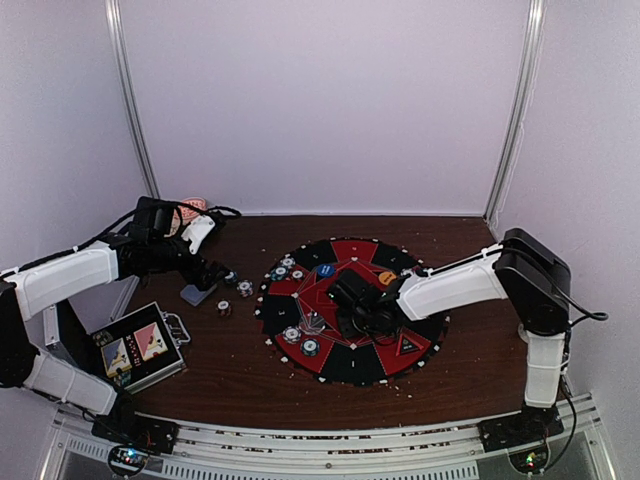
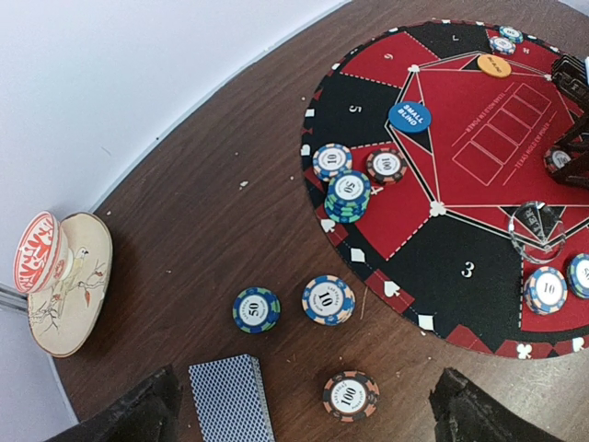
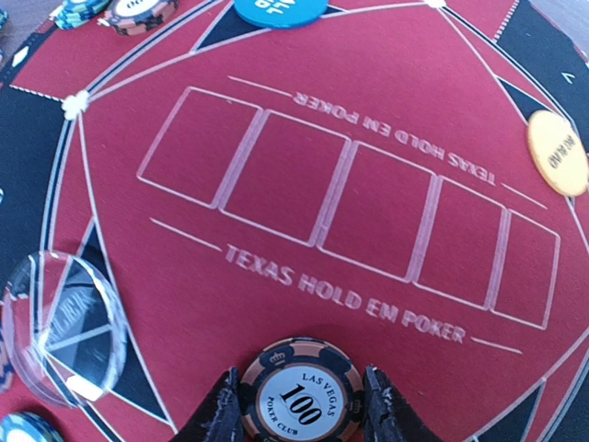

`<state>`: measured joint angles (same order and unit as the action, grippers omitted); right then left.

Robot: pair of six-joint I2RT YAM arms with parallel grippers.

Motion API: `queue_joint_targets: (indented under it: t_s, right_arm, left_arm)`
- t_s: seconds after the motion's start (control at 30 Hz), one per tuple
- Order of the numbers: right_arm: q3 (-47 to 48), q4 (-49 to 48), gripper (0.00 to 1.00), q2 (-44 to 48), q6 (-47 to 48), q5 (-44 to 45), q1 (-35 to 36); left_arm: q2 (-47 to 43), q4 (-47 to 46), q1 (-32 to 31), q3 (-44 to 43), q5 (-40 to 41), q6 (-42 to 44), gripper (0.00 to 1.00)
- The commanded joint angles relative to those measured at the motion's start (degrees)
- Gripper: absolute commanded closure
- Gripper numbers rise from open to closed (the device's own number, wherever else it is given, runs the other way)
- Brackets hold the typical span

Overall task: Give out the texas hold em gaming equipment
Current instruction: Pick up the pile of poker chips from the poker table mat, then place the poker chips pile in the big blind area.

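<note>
Poker chip (image 3: 300, 398) edges seemingly touch right end effector (image 3: 300, 412).

Striped chips (image 2: 329, 299) across mat (image 2: 460, 267), table (image 2: 230, 212)

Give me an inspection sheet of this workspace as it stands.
Surface: brown wooden table; round red-and-black poker mat on it.
Job's things: chip stacks on the mat; three loose chips and a card deck on bare table; blue button and orange button on the mat; 100 chip on the red centre.
Clutter: red-and-white cup and saucer at the table's far-left edge; metal case near-left; clear disc on the mat.
Tools: left tool open, empty, above the deck; right tool shut on the 100 chip, a finger at each edge.
Cables: black cable along the left arm; second cable beside the right arm.
Surroundings: white walls; metal rail at the near edge.
</note>
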<state>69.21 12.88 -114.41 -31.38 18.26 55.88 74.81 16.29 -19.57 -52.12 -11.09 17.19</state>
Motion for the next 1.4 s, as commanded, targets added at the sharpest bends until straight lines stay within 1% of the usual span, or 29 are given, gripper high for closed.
queue_joint_targets:
  t_s: [0.0,0.37,0.73,0.87,1.37]
  right_arm:
    - [-2.0,3.5,0.75,3.4,-0.3,3.8,-0.1]
    - [-6.5,2.5,0.74,10.1,-0.4,5.4,-4.7]
    - [-12.7,-1.3,0.75,15.3,0.5,5.1,-14.8]
    - [-12.8,-1.8,0.75,15.2,0.7,4.7,-17.8]
    - [-11.1,-4.2,0.75,10.5,1.0,3.9,-24.7]
  left_arm:
    - [-1.2,-2.6,0.4,0.5,0.1,-0.7,0.02]
    - [-1.2,-2.6,0.4,0.5,-0.2,-0.7,0.02]
    - [-1.2,-2.6,0.3,0.6,-0.2,-0.6,0.02]
    - [-1.0,-2.6,0.3,0.6,-0.3,-0.6,0.02]
    - [-1.0,-2.5,0.3,0.6,-0.4,-0.6,0.02]
